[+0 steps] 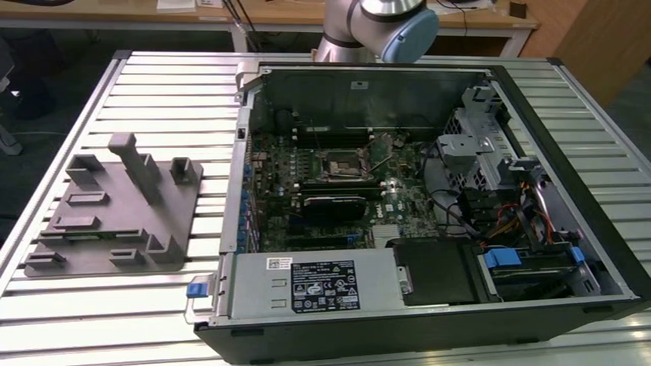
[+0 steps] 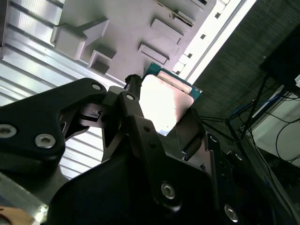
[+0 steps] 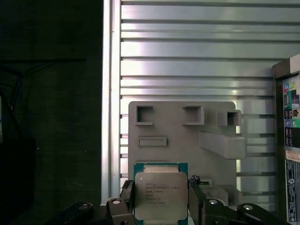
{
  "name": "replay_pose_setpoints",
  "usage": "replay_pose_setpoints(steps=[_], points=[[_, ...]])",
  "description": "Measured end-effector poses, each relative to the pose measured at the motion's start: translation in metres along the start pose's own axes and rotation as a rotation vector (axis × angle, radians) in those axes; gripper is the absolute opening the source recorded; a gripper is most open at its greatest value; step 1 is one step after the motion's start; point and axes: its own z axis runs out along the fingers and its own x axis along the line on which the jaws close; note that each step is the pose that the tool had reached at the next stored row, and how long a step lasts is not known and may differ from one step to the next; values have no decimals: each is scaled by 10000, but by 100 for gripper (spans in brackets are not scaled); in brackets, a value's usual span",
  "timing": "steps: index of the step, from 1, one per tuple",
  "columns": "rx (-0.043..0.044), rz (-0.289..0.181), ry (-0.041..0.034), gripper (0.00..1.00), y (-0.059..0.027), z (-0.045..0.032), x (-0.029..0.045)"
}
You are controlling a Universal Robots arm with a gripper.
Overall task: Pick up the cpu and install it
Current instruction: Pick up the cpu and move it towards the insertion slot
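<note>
cpu [image 3: 161,194] — flat square, silver-grey metal lid, thin green rim — clamped by opposite edges in tool [image 3: 161,199].

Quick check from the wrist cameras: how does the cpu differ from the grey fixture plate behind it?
The cpu is a small flat square with a shiny metal top; the grey fixture plate is much wider, matte, with raised blocks and pockets. The cpu is clamped in the gripper; the grey fixture plate lies on the slatted table. Both are greyish with squared outlines.
</note>
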Motion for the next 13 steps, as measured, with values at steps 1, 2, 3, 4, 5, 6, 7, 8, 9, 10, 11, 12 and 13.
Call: replay_pose_setpoints(steps=[1,2,3,4,5,6,7,8,9,10,11,12,13], points=[[1,1,1,54,1,0,-12],[0,1,1,54,1,0,-26],[0,1,0,54,1,1,-39],[0,1,0,54,1,1,-53],[0,1,-1,54,1,2,-66],[0,1,0,54,2,2,-79],[0,1,0,54,2,3,-92],[0,1,0,54,2,3,-106],[0,1,0,54,3,3,-119],[0,1,0,54,3,3,-131],[0,1,0,54,3,4,-142],[1,1,0,54,3,4,-157],[0,1,0,54,4,5,-173]])
